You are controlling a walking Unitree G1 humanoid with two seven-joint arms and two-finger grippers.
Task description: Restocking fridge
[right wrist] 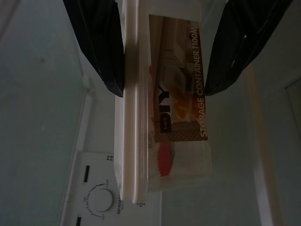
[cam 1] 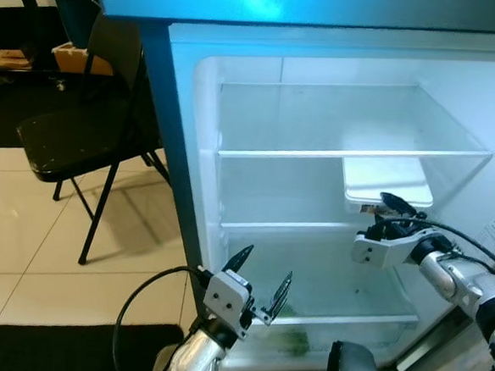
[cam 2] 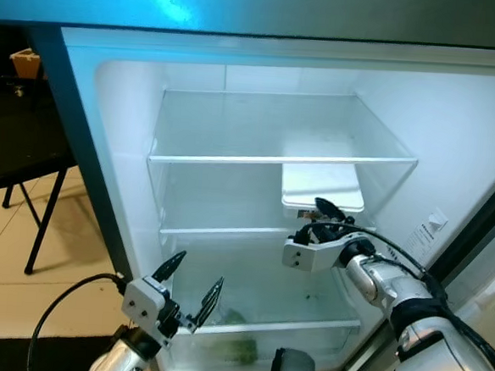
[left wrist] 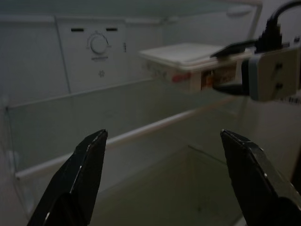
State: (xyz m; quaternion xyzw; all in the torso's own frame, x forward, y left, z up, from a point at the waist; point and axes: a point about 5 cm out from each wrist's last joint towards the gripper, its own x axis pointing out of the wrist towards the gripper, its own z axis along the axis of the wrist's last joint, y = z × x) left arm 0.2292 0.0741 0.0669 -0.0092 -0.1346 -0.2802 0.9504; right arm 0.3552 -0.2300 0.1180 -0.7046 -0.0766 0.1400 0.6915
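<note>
Here, in the left eye view, the fridge (cam 1: 191,148) stands open, its white interior crossed by glass shelves. A white-lidded storage container (cam 1: 387,183) is held above the right end of the middle shelf (cam 1: 287,226), just under the upper glass shelf (cam 1: 352,150). The right gripper (cam 1: 387,214) reaches in from the right, its black fingers closed on the container's front edge. The left gripper (cam 1: 263,282) hovers lower, at the front left of the bottom shelf, fingers spread and holding nothing. Something green lies in the crisper drawer (cam 1: 292,341) below. A black folding chair (cam 1: 73,131) stands on the tiled floor (cam 1: 23,238) to the left of the fridge.

In the right eye view the same scene shows: the container (cam 2: 322,185) near the right wall of the fridge, the right gripper (cam 2: 322,218) clamped at its front, and the left gripper (cam 2: 191,292) spread wide near the lower shelf's front edge.

The left wrist view looks between its two parted fingers (left wrist: 75,183) into the dim fridge. The container (left wrist: 188,56) hangs above the shelf ahead, gripped by the right gripper (left wrist: 235,66), with a thermostat dial (left wrist: 99,44) on the back wall.

The right wrist view shows its fingers (right wrist: 101,42) pressed on either side of the container (right wrist: 174,108), one on the lid and one on the base; the brown label reads "STORAGE CONTAINER 1100ML". The dial (right wrist: 101,200) shows beyond it.
</note>
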